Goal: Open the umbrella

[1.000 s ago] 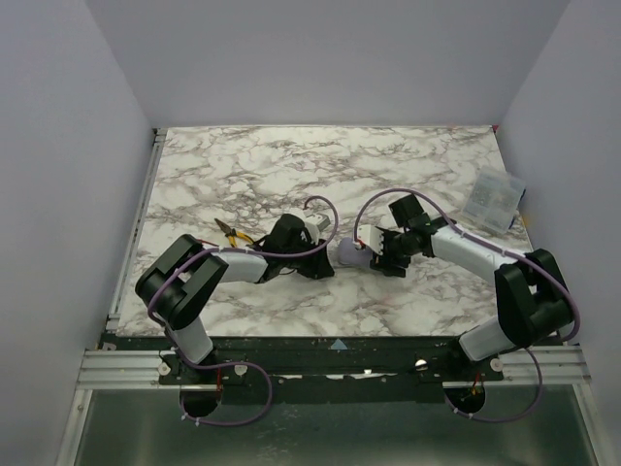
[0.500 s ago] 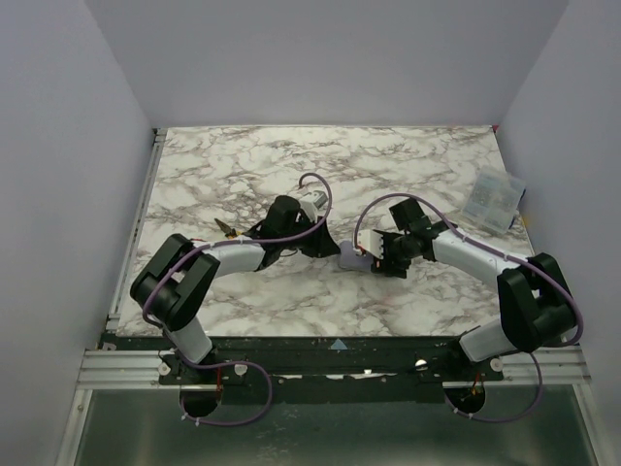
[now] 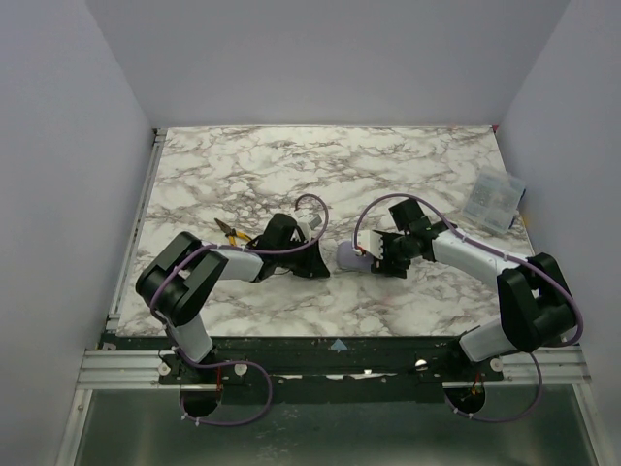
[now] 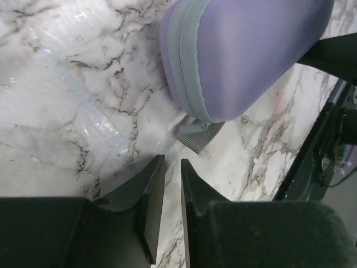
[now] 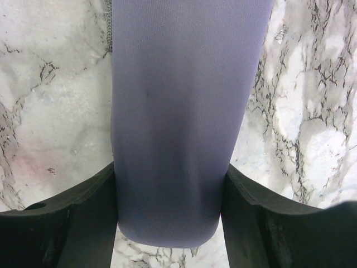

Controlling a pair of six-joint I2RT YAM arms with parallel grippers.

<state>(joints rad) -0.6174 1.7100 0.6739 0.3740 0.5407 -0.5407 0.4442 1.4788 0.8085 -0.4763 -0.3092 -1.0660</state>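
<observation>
Marbled white-and-grey worktop [image 3: 408, 165], boxed in by plain pale walls. Near its centre, lying flat: compact folded umbrella of pale lavender fabric [image 3: 350, 256], canopy furled, not opened. Right jaws clenched on the umbrella [image 5: 178, 111], one black finger [image 5: 72, 223] pressed to each flank of the fabric, rounded end poking out between them toward the wrist camera. Left jaws low over the worktop, drawn together to a thin slit, gripping nothing; tips just short of the umbrella [image 4: 245, 50] and apart from it. Small grey ribbed tab [image 4: 199, 134] showing beneath that end, against the marble; nature not clear. From above, both arms bent inward, tips facing each other across the umbrella, left arm from the left, right arm from the right. Yellow-handled pliers [image 3: 233, 234] on the worktop just behind the left forearm. Clear flat plastic packet [image 3: 493, 199] at the right edge, well apart from everything else.
</observation>
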